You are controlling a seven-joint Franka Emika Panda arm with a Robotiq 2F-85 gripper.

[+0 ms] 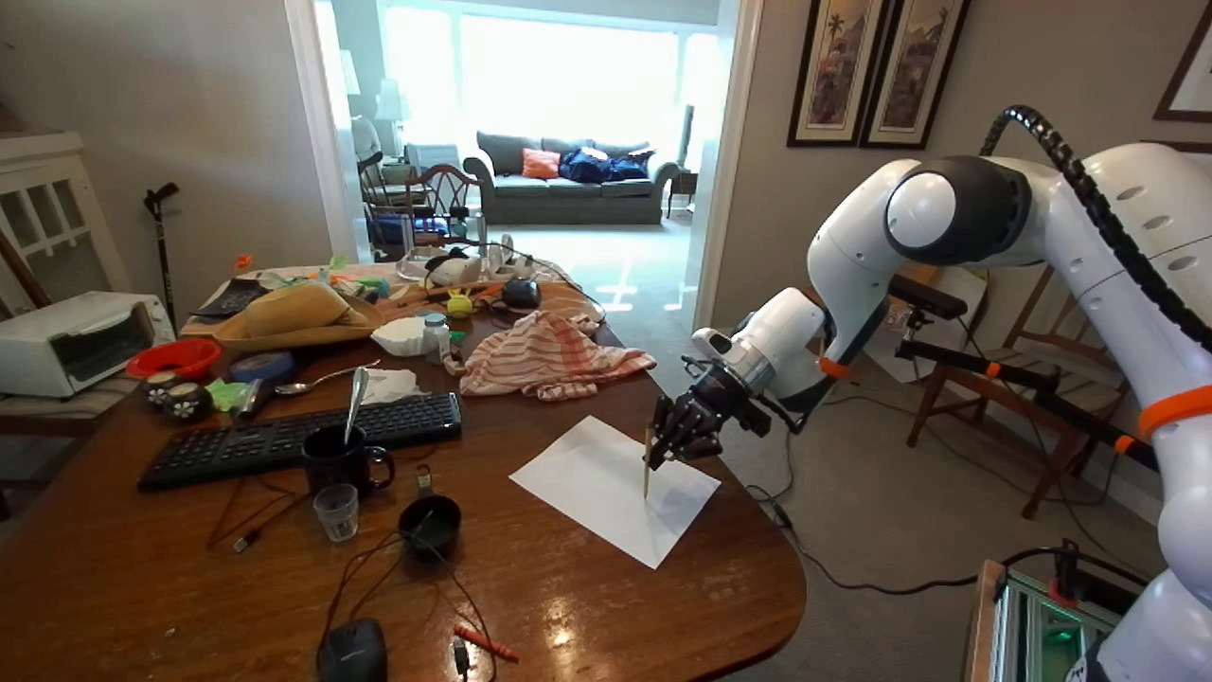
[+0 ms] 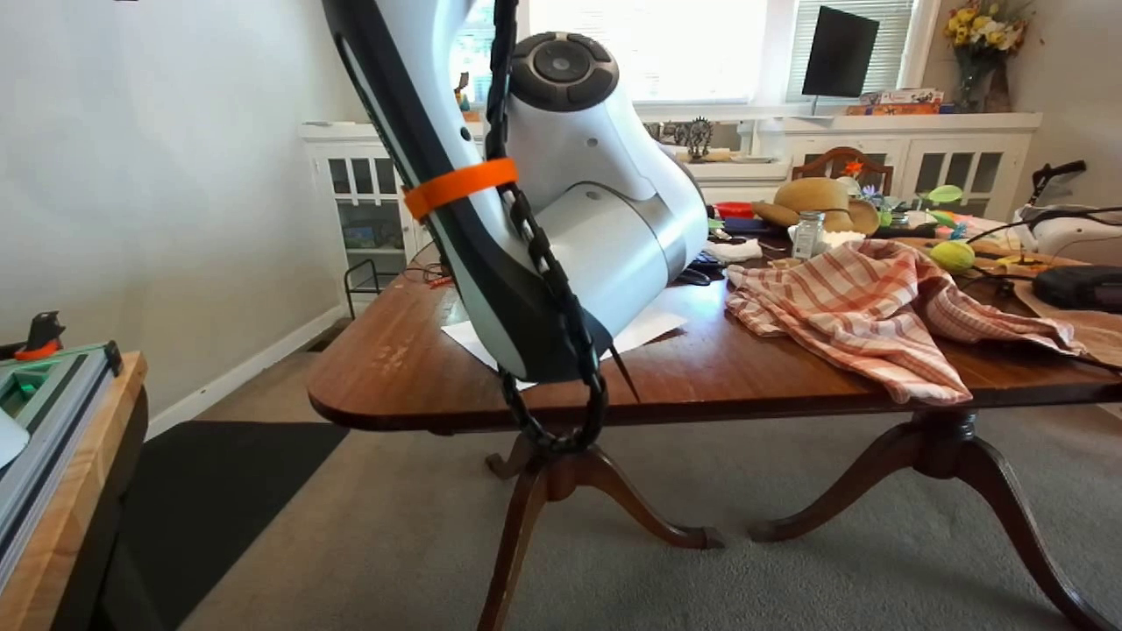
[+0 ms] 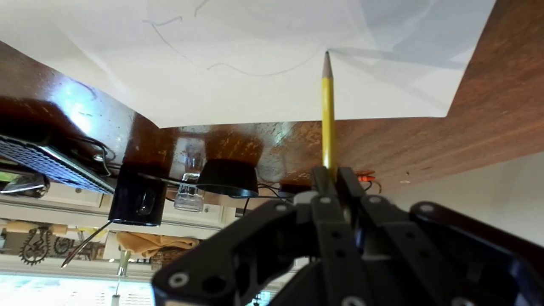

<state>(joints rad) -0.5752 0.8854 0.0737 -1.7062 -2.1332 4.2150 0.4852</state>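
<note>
In the wrist view my gripper (image 3: 334, 175) comes up from the bottom, shut on a yellow pencil (image 3: 327, 106). The pencil's grey point reaches a white sheet of paper (image 3: 255, 102) and meets its own shadow there. Thin faint lines mark the paper, and a curved one runs up close to the pencil tip. An exterior view has the gripper (image 1: 651, 447) over the right part of the sheet (image 1: 578, 474), the pencil (image 1: 647, 481) nearly upright. Elsewhere the arm hides the gripper, and only parts of the paper (image 2: 649, 327) show.
On the wooden table (image 1: 568, 616) stand a black mug (image 1: 327, 469) with a spoon, a clear cup (image 1: 337, 511) and a black scoop (image 1: 431, 530). A keyboard (image 1: 237, 445), mouse (image 1: 352, 652), red crayon (image 1: 486, 644) and striped cloth (image 1: 554, 360) lie around. The table edge runs close right of the paper.
</note>
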